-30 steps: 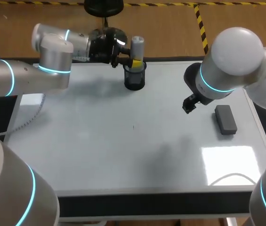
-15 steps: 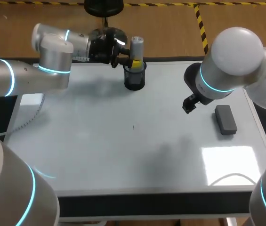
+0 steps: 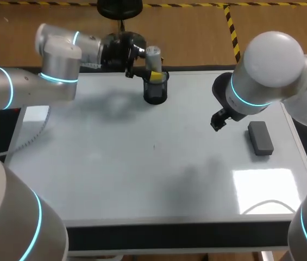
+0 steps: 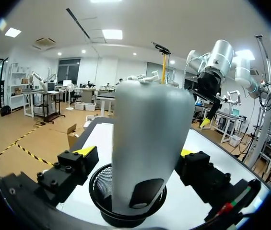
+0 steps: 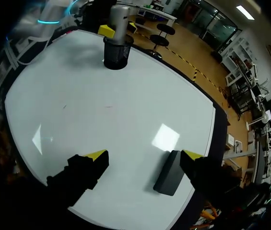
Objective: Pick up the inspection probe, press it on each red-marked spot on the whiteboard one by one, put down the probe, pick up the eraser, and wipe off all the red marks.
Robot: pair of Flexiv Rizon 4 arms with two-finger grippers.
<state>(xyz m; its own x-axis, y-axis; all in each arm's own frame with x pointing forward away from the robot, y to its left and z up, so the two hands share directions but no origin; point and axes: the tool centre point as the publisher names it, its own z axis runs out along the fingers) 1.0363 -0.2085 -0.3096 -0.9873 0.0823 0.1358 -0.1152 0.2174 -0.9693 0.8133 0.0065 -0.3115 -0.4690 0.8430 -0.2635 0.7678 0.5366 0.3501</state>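
The grey inspection probe [image 3: 153,57] stands upright in a black mesh cup [image 3: 155,91] at the far edge of the whiteboard [image 3: 115,163]. My left gripper [image 3: 152,70] is level with it. In the left wrist view the probe [image 4: 147,139] rises out of the cup [image 4: 101,189] between the left gripper's [image 4: 136,152] fingers, with a gap on each side, so the gripper is open. The dark grey eraser [image 3: 260,137] lies flat at the right. My right gripper [image 5: 145,155] hangs open above the board, with the eraser [image 5: 169,171] beside one finger. A tiny faint mark [image 3: 154,145] shows mid-board.
A cable [image 3: 264,205] curves over the board's left edge. The board's far edge runs just behind the cup.
My left gripper has let go of the probe and opened around it. The probe now sits a little lower in the cup. The right arm and eraser have not moved.
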